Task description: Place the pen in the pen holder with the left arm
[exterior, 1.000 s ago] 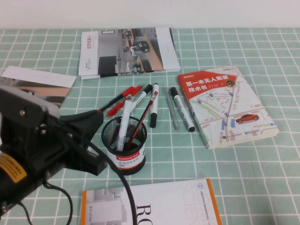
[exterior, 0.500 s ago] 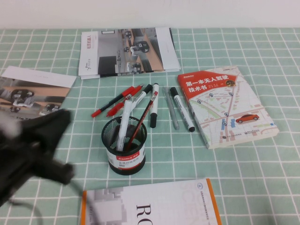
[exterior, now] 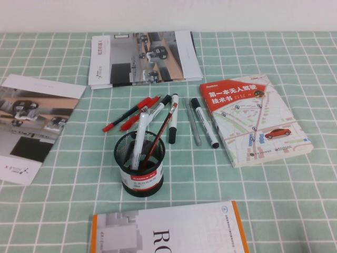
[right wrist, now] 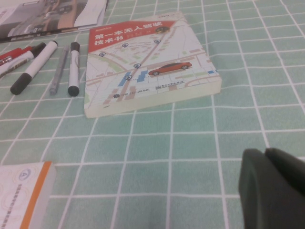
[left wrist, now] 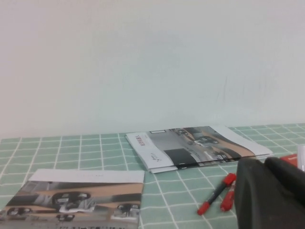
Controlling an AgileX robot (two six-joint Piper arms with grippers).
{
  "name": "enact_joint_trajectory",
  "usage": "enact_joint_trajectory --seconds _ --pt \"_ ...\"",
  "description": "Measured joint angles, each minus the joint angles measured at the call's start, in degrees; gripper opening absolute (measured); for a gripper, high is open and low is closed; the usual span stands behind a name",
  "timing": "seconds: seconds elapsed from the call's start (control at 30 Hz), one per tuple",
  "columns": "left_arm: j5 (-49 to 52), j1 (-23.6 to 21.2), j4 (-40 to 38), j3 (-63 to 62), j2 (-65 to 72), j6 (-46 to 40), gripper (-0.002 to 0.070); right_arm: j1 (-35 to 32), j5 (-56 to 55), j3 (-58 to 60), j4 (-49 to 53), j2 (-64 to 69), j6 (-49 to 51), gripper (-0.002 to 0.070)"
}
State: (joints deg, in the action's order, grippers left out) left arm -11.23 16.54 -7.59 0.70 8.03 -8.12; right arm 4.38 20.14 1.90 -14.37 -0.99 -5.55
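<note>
High view: I see the pen standing tilted in the holder on the counter; no arms in frame. Left wrist: left hand clenched, empty, near red pens. Right wrist: right hand clenched, empty, above counter, near the book.

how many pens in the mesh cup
2: the white pen and a slim black pen, both leaning inside the pen holder; left pincer sits clear of it, right pincer hovers over cloth near the map book.

surface: green checked tablecloth | on it: pen holder, books, brochures, loose pens
</note>
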Motion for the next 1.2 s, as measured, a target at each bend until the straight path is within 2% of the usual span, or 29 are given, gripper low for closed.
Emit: enact_joint_trajectory --seconds 0.17,0.43,0.67,0.87,1.2 --pt "7.56 -0.88 0.66 0.75 -7.76 0.34 -0.0003 0.0 0.0 0.0 0.0 0.0 0.0 -0.002" --pt "15.8 -1.01 4.11 0.85 -8.53 4.04 -0.0003 0.0 0.0 0.0 0.0 0.0 0.0 -0.002" --pt "22.37 -5.45 4.51 0.85 -8.53 4.99 -0.0003 0.0 0.0 0.0 0.0 0.0 0.0 -0.002" --pt "31.56 -6.61 5.35 0.85 -8.53 5.09 -0.0003 0.0 0.0 0.0 0.0 0.0 0.0 -0.002" --pt "32.35 -6.61 5.35 0.75 -8.53 5.09 -0.0003 0.0 0.0 0.0 0.0 0.0 0.0 -0.002"
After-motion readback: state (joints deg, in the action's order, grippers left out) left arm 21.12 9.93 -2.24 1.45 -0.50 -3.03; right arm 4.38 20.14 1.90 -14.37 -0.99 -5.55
